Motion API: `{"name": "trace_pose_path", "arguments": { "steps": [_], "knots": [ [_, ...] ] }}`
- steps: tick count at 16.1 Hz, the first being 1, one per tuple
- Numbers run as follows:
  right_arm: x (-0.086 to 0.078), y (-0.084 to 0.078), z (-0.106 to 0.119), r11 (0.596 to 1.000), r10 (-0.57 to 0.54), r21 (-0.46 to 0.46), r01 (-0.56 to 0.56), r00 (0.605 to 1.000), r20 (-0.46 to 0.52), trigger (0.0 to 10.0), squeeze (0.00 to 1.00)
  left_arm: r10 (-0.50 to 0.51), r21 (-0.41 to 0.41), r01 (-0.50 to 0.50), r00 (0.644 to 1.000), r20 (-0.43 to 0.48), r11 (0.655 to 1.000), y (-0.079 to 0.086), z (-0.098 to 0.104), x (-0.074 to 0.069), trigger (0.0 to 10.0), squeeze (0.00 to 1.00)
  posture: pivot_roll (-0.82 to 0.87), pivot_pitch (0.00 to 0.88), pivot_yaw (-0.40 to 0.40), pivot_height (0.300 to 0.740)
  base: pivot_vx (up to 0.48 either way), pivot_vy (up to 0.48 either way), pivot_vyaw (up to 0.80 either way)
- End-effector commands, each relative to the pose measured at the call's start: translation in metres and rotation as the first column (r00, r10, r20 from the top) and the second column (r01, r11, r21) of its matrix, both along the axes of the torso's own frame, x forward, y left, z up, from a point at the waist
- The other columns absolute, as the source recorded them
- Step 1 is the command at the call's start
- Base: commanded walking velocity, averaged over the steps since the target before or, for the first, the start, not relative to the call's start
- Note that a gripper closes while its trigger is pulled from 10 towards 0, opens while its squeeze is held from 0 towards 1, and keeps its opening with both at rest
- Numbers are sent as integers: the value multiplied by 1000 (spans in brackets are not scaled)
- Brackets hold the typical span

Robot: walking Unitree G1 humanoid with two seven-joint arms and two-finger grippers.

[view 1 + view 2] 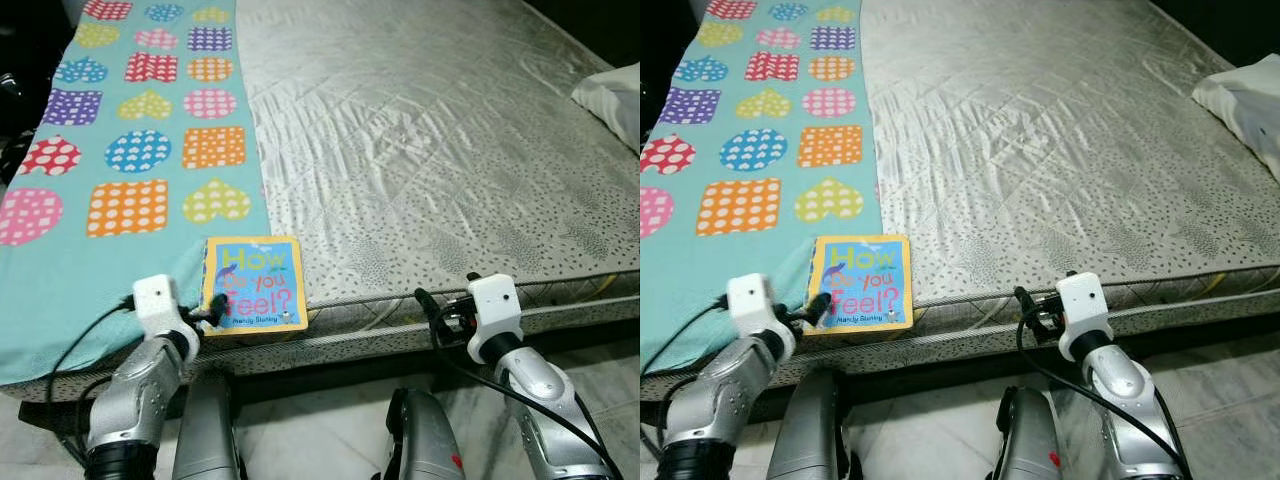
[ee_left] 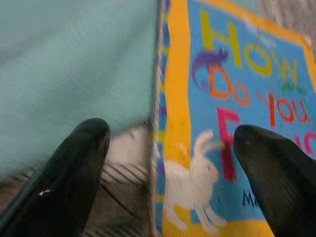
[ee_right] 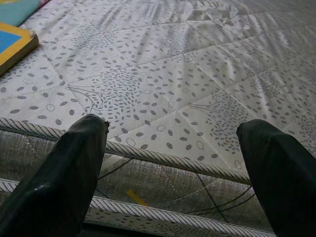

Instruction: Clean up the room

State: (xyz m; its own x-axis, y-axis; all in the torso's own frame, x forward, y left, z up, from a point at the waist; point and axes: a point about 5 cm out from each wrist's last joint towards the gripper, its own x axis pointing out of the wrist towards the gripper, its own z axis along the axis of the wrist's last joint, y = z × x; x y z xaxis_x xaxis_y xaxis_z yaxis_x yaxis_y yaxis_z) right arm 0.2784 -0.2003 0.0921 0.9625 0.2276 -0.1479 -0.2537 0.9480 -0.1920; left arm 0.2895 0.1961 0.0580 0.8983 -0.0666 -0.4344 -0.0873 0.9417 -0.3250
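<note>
**Book sits at the mattress edge and could fall when I grasp it**

I begin at the left. The teal blanket (image 1: 120, 150) with dotted hearts and squares covers the left part of the mattress (image 1: 430, 150). At about 7 o'clock in the left eye view, my left gripper (image 1: 208, 317) is at the near left corner of the picture book "How Do You Feel?" (image 1: 254, 283). The book lies flat, partly on the blanket and partly on the bare mattress, with its lower side right along the near edge of the bed. In the left wrist view the two fingers (image 2: 74, 168) are spread wide: one is over the blanket side, the other over the cover near the white rabbit. They hold nothing yet, and I cannot tell if they already touch the book.

I think the main risk is here. If I push forward or close from a bad angle, the thin book may slide on the smooth cloth, or tip over the edge to the floor. The finger on the blanket side could also catch the fabric and pull it together with the book.

At 5 o'clock my right gripper (image 1: 440, 310) hovers at the mattress edge, its fingers wide apart and empty. It is well apart from the book. A white pillow (image 1: 612, 95) lies at 2 o'clock.
</note>
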Motion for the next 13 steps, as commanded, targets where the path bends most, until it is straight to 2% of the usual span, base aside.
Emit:
{"name": "trace_pose_path", "arguments": {
  "steps": [1, 5, 7, 8, 9, 13],
  "knots": [
    [1, 0, 6, 1000, 9, -15, -9, 1000, 11, 10000, 0, -29, -43, 27, 998, -48, 999, -4, -7, -2, 10000, 0, -107, 184, -68, 537, 0, 0, 0],
    [1, 0, 5, 999, 14, -30, -14, 1000, 11, 10000, 0, -75, -61, 69, 994, -84, 996, -5, -11, -1, 10000, 0, -101, 179, -65, 537, 0, 0, 0],
    [2, 0, 6, 999, 11, -31, -11, 1000, 12, 10000, 0, -95, -104, 86, 992, -84, 991, -5, -11, 0, 10000, 0, -101, 175, -65, 537, 0, 0, 0],
    [3, 0, 6, 999, 11, -32, -11, 1000, 14, 10000, 0, -136, -148, 125, 988, -68, 981, -8, -10, 2, 10000, 0, -101, 172, -66, 537, 0, 0, 0],
    [4, 1, 6, 999, 13, -33, -13, 1000, 17, 10000, 0, -163, -192, 149, 985, -63, 970, -8, -11, 4, 7216, 0, -100, 167, -69, 537, 0, 0, 0],
    [7, 3, 8, 999, 25, -39, -24, 999, 29, 10000, 0, -192, -312, 160, 978, -77, 937, -6, -17, 6, 2667, 0, -108, 154, -73, 537, 0, 0, 0]
  ]
}}
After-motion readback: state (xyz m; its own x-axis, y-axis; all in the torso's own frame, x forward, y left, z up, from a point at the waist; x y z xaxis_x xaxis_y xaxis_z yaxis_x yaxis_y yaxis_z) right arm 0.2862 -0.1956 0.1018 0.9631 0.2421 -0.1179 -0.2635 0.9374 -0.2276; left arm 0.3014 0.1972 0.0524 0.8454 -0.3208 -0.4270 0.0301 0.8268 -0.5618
